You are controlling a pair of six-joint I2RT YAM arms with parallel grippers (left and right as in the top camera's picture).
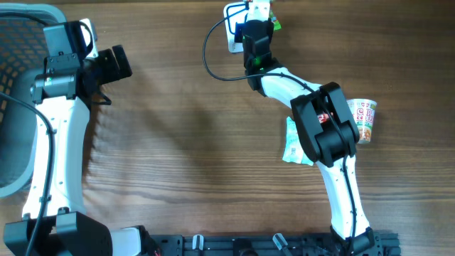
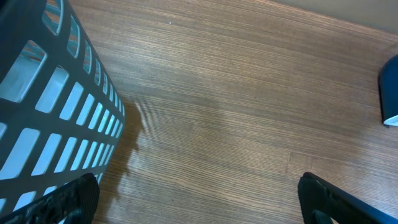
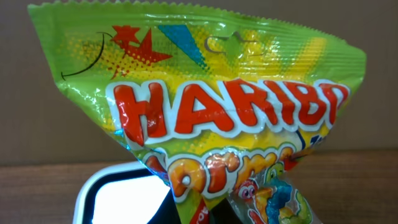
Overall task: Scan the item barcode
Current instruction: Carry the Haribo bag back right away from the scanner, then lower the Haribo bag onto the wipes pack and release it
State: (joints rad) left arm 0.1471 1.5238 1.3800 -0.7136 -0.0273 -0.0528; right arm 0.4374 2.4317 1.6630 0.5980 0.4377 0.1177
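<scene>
At the worktop's left edge sits a grey slatted basket (image 1: pixel 18 43). Beside it the left gripper (image 1: pixel 122 64) hangs with its jaws wide apart, holding nothing. At the far edge, the right gripper (image 1: pixel 256 20) is clamped on a Haribo gummy bag (image 3: pixel 205 112) above the white-framed scanner (image 3: pixel 124 193). Toward the right edge lie a pale packet (image 1: pixel 291 146) and a noodle cup (image 1: pixel 365 117).

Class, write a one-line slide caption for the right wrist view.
Haribo bag held crumpled in front of the white-rimmed scanner.
</scene>
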